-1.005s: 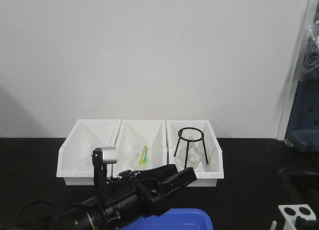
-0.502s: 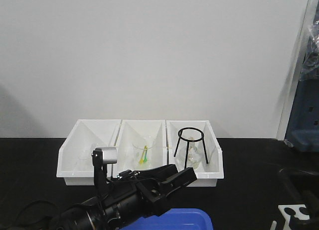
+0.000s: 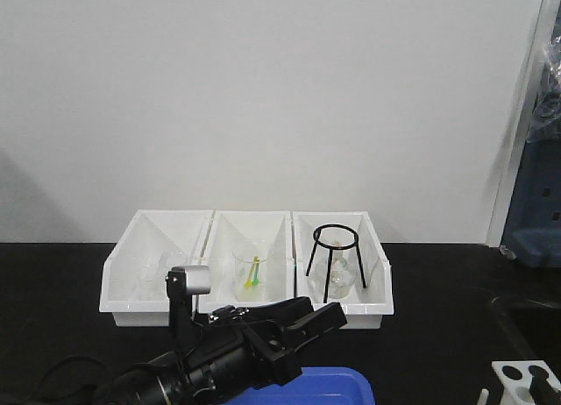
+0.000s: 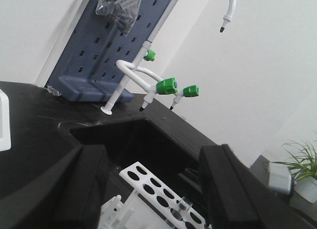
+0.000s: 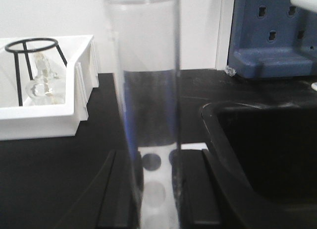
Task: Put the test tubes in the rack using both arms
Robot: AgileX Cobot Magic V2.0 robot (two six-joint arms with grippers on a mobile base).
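Left arm (image 3: 219, 363) low by blue tray (image 3: 329, 389); left gripper (image 4: 151, 189) spread wide, holding nothing. Right gripper (image 5: 154, 199) clamped on one test tube (image 5: 148, 100). Rack (image 3: 501, 383) front right on black bench (image 3: 438, 335); tube upright just above its holes.

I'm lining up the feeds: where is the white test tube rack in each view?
Front-facing: rack in the bottom right corner.
Left wrist: rack at bottom centre, between the left fingers.
Right wrist: rack low centre, behind the held test tube.
Shared landmark: blue pegboard, in all three.
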